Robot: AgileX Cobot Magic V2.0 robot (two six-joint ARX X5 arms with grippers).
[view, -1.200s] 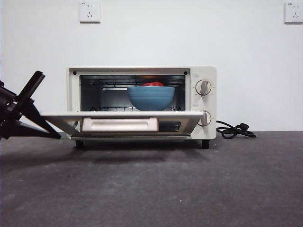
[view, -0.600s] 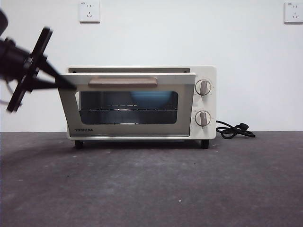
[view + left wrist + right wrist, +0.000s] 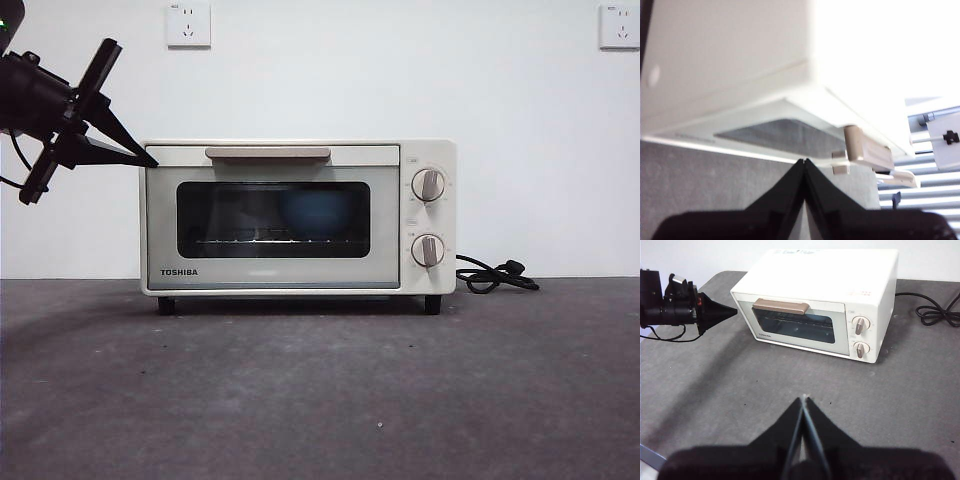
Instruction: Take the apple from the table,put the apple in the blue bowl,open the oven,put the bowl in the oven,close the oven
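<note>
- Both grippers are sitting pressed together, gripping nothing.
- left gripper point(image 3: 150, 160) is hanging beside the oven point(image 3: 300, 215) door's upper corner, nearer than the right gripper point(image 3: 803, 399).
- Door is looking flush, handle point(image 3: 268, 153) running horizontal.

A plain white wall point(image 3: 400, 70) fills the background behind the scene, evenly lit and unmarked. Two white sockets are mounted high on it: one point(image 3: 189, 24) towards the left, the other point(image 3: 620, 26) at the right edge, partly cut off by the frame. The wall meets the dark grey, mottled surface point(image 3: 320, 390) in a straight horizontal line. In the left wrist view, a very bright, washed-out area glows beyond, and white horizontal slats point(image 3: 920, 175), like a blind, show at one side. The light is soft, with faint shadows
</note>
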